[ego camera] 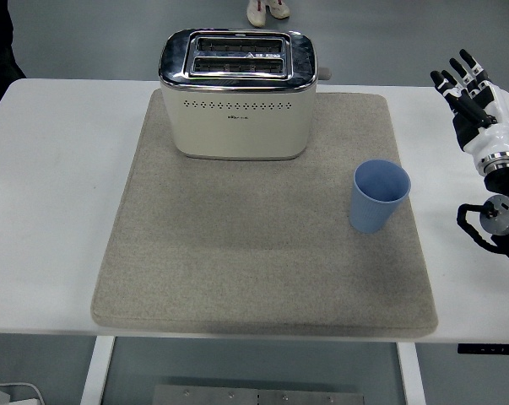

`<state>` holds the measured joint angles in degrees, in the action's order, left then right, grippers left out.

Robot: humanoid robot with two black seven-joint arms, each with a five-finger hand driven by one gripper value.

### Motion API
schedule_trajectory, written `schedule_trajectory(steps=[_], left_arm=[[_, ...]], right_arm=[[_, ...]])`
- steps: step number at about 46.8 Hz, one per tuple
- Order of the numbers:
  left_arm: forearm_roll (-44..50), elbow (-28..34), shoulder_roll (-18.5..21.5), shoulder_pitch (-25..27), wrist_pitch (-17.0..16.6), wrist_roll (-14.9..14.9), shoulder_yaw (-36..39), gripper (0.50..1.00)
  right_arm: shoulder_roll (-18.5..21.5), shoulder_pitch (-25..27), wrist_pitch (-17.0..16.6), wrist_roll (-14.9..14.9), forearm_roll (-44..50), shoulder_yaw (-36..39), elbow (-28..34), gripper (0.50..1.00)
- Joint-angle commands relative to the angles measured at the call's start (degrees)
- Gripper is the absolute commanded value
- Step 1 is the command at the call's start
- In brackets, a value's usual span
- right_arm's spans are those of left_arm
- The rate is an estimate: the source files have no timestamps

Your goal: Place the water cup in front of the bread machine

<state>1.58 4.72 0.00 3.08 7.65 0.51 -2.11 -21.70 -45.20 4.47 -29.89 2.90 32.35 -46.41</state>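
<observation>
— One blue cup (379,196) sits on our gray mat (237,278), right of the toaster (237,97) and nearer us.
— And our right hand (472,99)?
— We hold it up at the table's (51,194) right edge, fingers spread, holding nothing.

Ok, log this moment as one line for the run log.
right hand: open, raised at right edge, empty | blue cup: upright on mat, right of toaster | placement: not begun

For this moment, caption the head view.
Blue cup upright on mat, right of toaster; open right hand raised apart.
</observation>
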Motion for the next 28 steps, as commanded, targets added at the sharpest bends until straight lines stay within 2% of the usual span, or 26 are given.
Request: schedule_trajectory(steps=[1,8,15,28], left_arm=[[0.0,0.03,0.0,0.0,0.0,-0.07,0.0,1.0],[0.0,0.03,0.0,0.0,0.0,-0.07,0.0,1.0],[0.09,0.03,0.0,0.0,0.0,-0.07,0.0,1.0],[0.0,0.03,0.0,0.0,0.0,0.02,0.0,1.0]], right_arm=[[0.08,0.02,-0.26,0.0,0.0,-0.09,0.0,0.917],[-0.01,-0.07,-0.69,0.0,-0.09,0.0,-0.08,0.917],[-0.18,0.02,-2.63,0.09,0.0,-0.27,-2.02,0.917],[-0.45,-0.51,-2.01,-0.26,0.17,-0.44,-2.02,0.917]])
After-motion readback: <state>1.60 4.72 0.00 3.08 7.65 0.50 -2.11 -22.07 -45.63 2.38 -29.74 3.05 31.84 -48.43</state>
